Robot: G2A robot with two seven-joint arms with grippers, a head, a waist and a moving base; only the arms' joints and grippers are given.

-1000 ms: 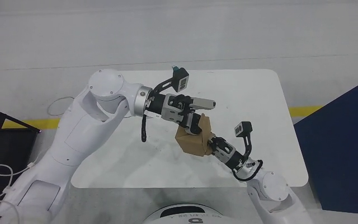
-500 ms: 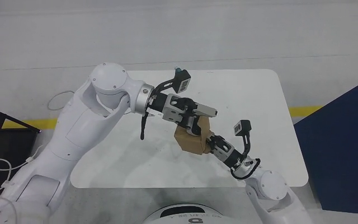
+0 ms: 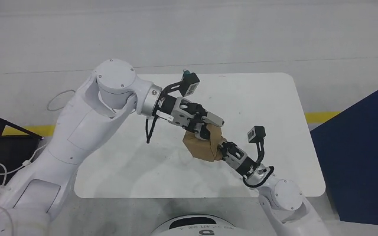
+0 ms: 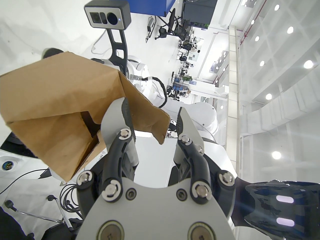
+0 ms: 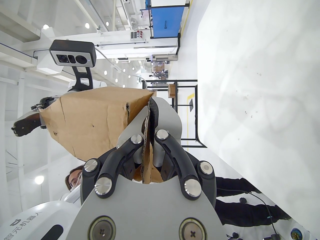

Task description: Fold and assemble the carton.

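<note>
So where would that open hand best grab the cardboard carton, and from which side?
Probably the loose flap jutting from the carton. It is a thin panel, so the left gripper should come at it edge-on, one finger on each face; its open jaws appear to straddle it now. The right gripper pinches another edge of the carton, so that side is taken.

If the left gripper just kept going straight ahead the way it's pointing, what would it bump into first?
Most likely the carton: its brown flap lies between the open fingers of the left gripper, though depth is hard to judge.
</note>
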